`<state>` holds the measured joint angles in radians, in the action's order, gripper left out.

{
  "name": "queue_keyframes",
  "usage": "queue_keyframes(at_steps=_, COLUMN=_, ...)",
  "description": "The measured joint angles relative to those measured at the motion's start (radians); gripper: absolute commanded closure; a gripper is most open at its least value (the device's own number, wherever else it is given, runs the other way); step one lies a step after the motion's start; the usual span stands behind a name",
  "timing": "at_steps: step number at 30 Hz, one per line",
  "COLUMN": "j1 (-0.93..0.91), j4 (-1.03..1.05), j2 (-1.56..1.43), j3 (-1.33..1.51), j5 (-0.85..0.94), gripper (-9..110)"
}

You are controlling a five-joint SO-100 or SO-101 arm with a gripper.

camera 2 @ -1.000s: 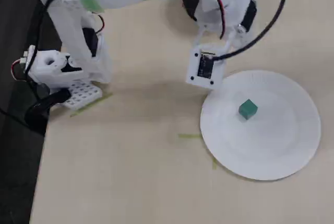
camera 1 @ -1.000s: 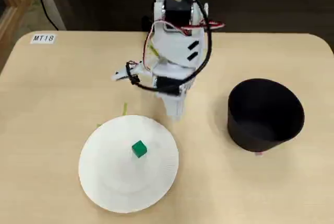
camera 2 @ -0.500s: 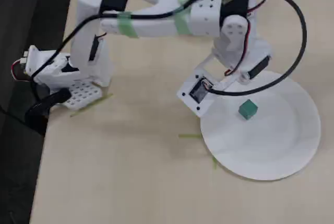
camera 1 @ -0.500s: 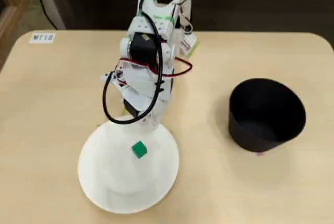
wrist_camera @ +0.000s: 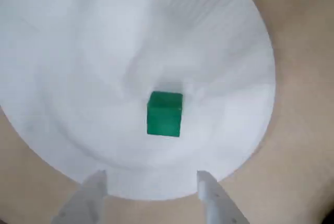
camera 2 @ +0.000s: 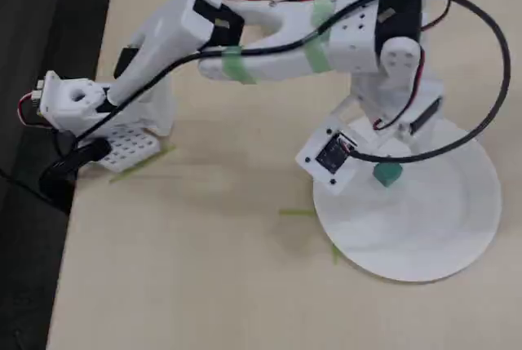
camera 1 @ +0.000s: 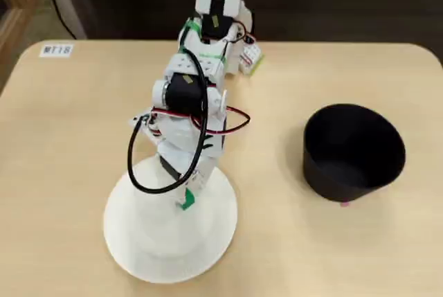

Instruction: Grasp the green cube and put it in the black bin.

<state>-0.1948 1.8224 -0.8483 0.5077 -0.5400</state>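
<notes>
Looking through the wrist view, I see the gripper (wrist_camera: 151, 182) spread wide with both fingers (wrist_camera: 88, 195) empty and touching nothing. The cube (wrist_camera: 164, 114) sits on the plate (wrist_camera: 78, 51), at 12 o'clock from the fingertips. The bin (camera 1: 353, 151) stands well apart, at 3 o'clock from the plate in a fixed view.

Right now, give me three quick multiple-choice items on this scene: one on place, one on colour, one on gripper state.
1. Where is the cube?
A. on the plate
B. in the bin
C. on bare table

2. What colour is the bin?
A. white
B. black
C. green

3. How is the gripper?
A. shut on the cube
B. open, short of the cube
C. inside the bin

Key: 1 A, it sits on the white plate. 2 B, the tub is matte black. 3 B, both fingers stand apart, clear of the cube.
</notes>
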Motion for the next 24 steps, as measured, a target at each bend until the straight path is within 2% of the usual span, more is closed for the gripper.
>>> queue_keyframes(at_steps=24, j1=-0.018, j4=0.021, j2=0.126, j3=-0.020, j5=0.035, gripper=73)
